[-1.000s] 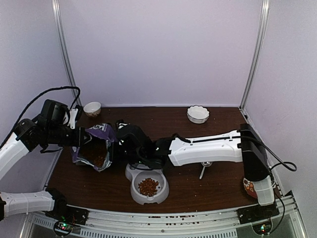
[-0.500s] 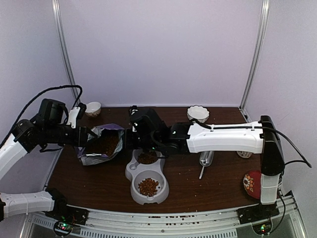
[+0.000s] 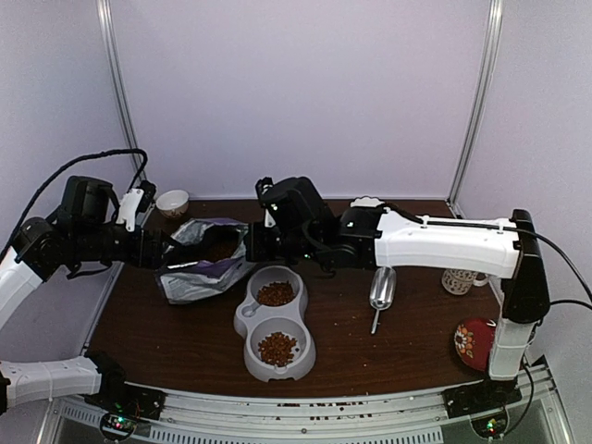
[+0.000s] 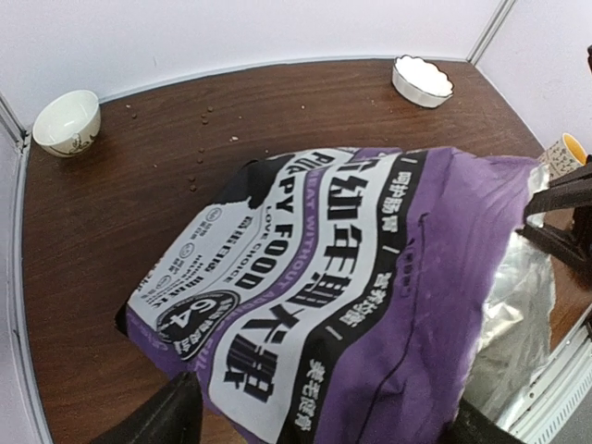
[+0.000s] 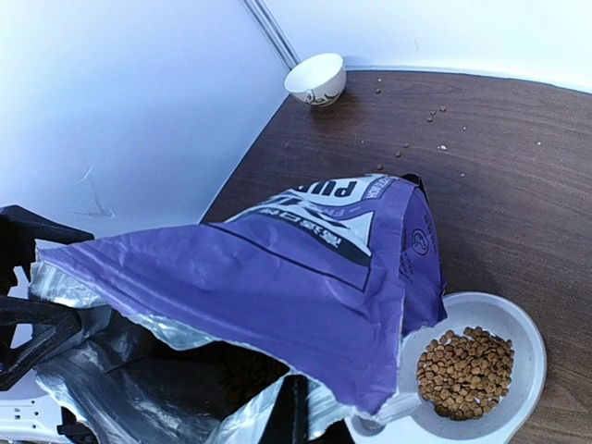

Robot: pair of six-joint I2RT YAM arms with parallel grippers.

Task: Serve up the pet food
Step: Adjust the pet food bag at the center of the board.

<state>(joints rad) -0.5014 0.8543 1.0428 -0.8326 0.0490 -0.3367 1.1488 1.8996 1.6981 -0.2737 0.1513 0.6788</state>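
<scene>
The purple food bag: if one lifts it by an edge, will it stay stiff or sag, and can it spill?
The bag is probably floppy: its foil lining is creased and it slumps flat. It may spill, since the mouth gapes with kibble inside. Possibly slippery too: the film looks glossy.

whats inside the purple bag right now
Brown kibble shows at the open mouth of the purple bag; how much lies deeper is hidden by its crumpled foil walls.

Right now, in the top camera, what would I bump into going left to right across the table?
bag → double bowl → scoop → cup
</scene>
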